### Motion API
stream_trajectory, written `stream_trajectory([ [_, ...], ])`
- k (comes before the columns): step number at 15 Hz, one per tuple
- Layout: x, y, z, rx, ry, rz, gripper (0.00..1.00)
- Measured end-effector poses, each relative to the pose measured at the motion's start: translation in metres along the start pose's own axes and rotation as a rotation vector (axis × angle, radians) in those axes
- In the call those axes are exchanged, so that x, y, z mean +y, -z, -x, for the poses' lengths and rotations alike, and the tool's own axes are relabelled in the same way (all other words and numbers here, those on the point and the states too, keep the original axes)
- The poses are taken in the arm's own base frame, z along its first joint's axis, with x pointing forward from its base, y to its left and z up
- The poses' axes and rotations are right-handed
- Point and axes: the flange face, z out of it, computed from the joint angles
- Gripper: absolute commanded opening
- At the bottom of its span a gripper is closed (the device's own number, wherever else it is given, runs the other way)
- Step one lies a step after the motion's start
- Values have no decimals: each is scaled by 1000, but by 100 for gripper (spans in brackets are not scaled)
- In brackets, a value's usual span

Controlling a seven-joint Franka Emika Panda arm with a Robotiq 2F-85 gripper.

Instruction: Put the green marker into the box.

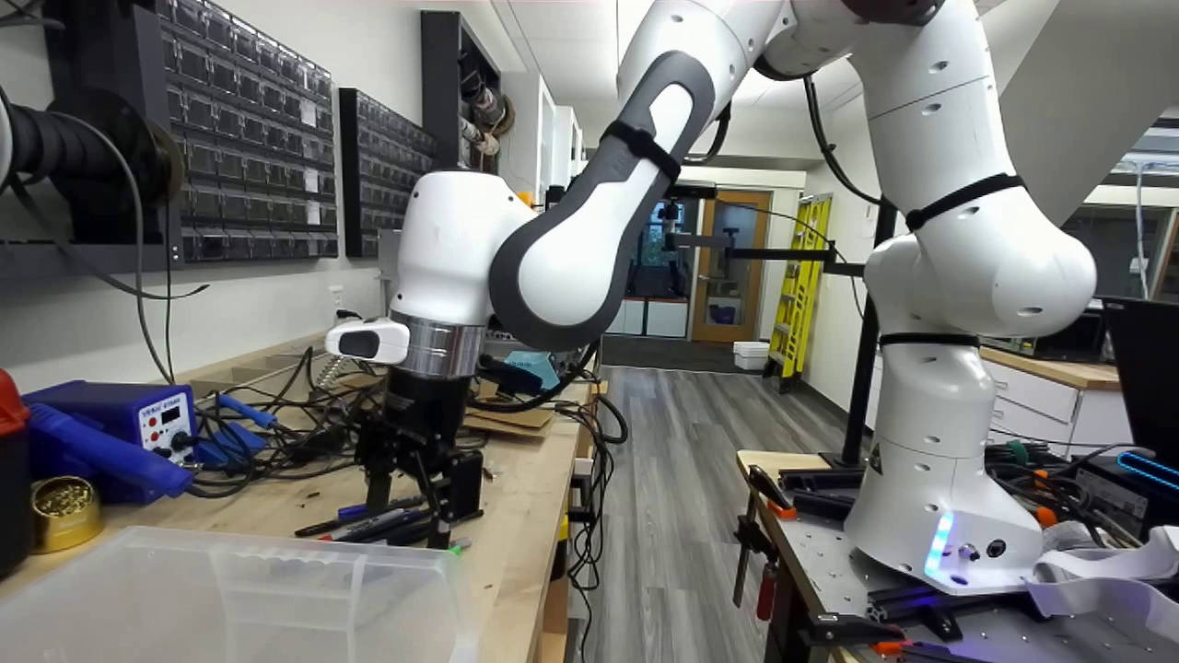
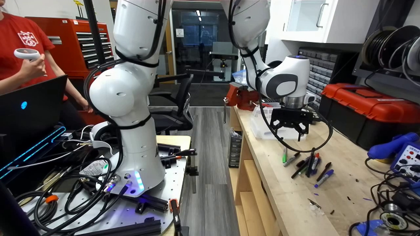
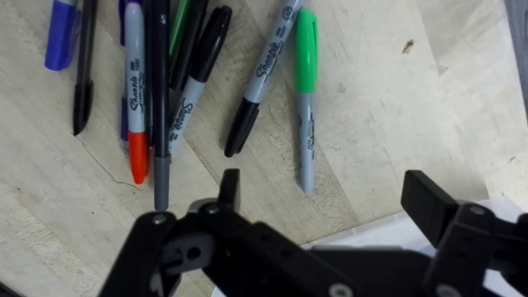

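Wrist view: the pincer (image 3: 325,192) stands wide apart, holding nothing; the green Sharpie marker (image 3: 306,102) lies ahead on the desk (image 3: 392,136), long axis running into the gap, tail nearest, so little turning seems needed. In an exterior view, that tail points towards the translucent plastic bin (image 2: 259,128).

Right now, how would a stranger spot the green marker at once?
On the wooden bench, find the scattered pens near the translucent box. The green marker lies at their aisle-side end. Its bright green cap on a gray barrel sets it apart from the black-capped Sharpie beside it.
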Motion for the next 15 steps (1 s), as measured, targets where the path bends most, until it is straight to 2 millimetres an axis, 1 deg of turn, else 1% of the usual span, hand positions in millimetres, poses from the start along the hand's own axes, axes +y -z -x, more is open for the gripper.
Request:
stream_trajectory([
  [5,-7,-32,4,2,34,0,100],
  [10,-9,-55,10,-12,49,-18,100],
  [11,-10,-58,10,-14,51,-22,75],
  [12,-10,-60,11,-16,51,-25,74],
  [13,-11,-63,11,-18,51,-30,68],
  [15,-12,-67,11,-17,50,-37,54],
])
